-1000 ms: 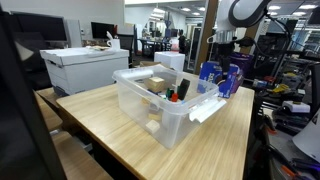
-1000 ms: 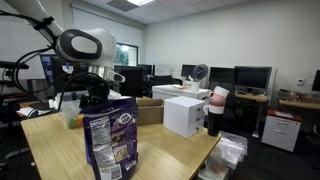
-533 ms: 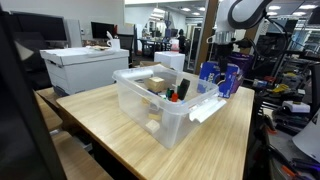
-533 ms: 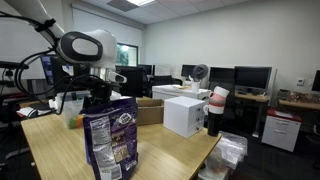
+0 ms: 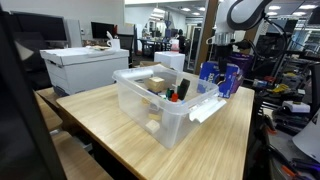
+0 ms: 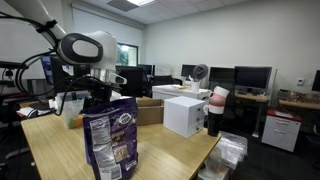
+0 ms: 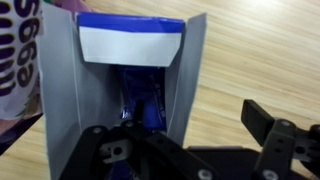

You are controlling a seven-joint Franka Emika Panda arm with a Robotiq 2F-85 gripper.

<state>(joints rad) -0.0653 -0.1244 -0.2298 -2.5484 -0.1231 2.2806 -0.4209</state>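
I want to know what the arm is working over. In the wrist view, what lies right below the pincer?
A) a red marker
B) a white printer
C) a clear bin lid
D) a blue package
D: a blue package with a white band across its top fills the middle of the wrist view, resting on the wooden table.

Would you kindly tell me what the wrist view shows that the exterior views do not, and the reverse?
Only the wrist view: the inside of the open blue carton, flaps raised, and the word "eggs" on a packet beside it. Only the exterior views: the clear bin, the white box and the office behind. Both: the open gripper above the wooden table.
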